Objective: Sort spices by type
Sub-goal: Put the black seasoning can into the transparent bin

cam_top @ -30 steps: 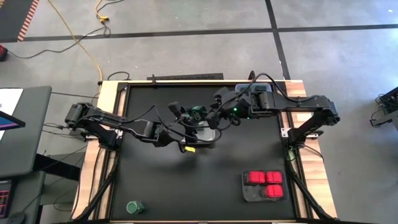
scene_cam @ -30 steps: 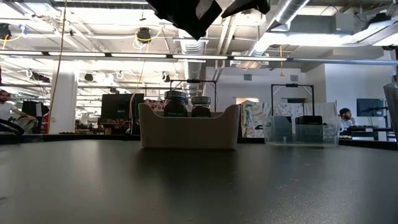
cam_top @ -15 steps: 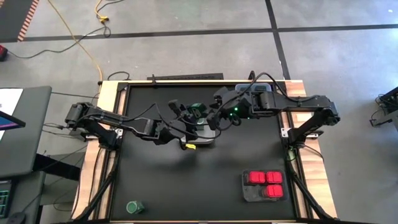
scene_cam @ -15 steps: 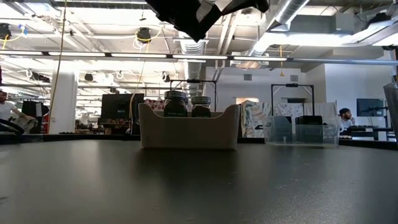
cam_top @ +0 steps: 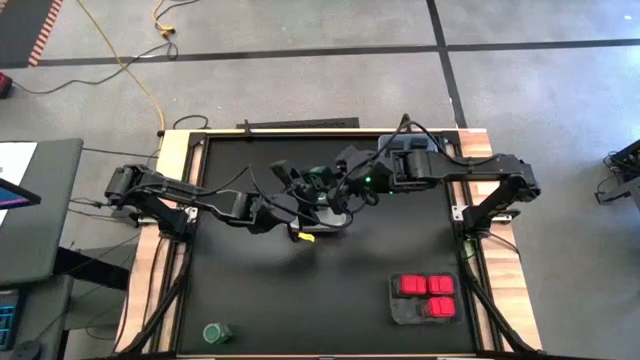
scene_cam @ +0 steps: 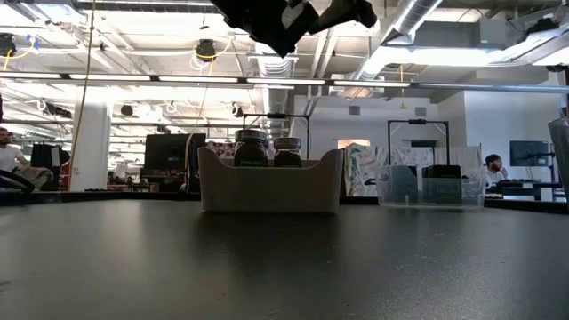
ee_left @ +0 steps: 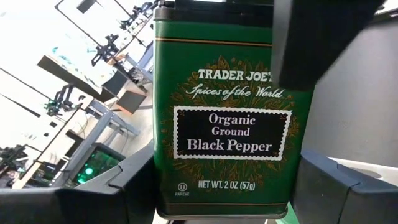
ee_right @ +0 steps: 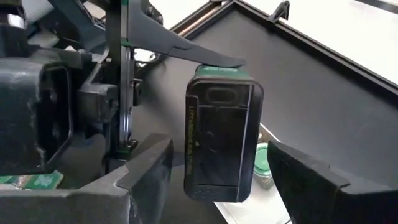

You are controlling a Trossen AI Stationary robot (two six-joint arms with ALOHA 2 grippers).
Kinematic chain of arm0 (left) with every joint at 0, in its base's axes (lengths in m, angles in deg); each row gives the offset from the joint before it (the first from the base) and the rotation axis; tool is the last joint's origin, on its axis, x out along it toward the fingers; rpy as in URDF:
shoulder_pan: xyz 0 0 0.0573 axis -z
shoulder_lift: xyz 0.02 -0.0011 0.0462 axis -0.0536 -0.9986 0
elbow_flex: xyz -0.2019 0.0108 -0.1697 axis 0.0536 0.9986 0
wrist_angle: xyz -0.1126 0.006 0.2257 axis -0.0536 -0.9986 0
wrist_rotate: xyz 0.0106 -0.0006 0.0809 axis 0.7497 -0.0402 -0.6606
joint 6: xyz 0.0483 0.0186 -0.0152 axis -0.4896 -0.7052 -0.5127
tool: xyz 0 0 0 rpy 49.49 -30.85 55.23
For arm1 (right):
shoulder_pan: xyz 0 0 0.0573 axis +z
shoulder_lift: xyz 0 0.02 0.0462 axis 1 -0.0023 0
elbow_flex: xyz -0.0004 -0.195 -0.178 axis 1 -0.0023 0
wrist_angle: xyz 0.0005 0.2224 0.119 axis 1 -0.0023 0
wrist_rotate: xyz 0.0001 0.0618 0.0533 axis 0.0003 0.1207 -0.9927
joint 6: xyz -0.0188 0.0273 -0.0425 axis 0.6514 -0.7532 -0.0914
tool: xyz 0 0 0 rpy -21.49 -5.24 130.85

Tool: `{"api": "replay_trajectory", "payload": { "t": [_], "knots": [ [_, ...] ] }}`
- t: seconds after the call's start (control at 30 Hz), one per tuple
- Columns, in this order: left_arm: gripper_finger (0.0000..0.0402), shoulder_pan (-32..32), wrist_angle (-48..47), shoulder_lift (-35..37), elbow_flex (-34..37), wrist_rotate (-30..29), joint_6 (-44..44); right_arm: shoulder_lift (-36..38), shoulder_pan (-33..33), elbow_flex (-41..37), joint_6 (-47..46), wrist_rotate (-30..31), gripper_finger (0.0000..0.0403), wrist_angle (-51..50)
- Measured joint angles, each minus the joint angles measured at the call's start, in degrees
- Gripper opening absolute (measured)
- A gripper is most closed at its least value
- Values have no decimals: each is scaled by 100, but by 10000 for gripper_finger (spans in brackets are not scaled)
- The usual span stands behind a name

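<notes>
Holding a green pepper tin (ee_left: 224, 112) in mid-air above the beige tray (scene_cam: 269, 182), the left gripper (ee_left: 217, 186) pinches its narrow sides. Beside it, the right gripper (ee_right: 211, 180) brackets the same tin with fingers spread, contact not discernible. Rigid, light, smooth-walled metal: likely slippery, best taken across flat faces. Red boxes (cam_top: 425, 292) sit well apart from the tray.
</notes>
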State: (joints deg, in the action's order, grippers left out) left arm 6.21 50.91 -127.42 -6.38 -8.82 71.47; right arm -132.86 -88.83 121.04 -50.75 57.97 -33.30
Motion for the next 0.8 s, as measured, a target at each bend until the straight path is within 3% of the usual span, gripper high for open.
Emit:
{"api": "replay_trajectory", "payload": {
  "t": [0.5, 0.63, 0.8],
  "knots": [
    [275, 0, -77, 0, 0, 0, 56, 55, -2, 0, 219, 74, 272, 124],
    [275, 2, -83, 0, 0, -2, 118, 59, 0, 0, 238, 75, 235, 132],
    [275, 2, -86, -2, 0, -28, 104, 59, 0, 0, 238, 90, 160, 153]
  ]
}}
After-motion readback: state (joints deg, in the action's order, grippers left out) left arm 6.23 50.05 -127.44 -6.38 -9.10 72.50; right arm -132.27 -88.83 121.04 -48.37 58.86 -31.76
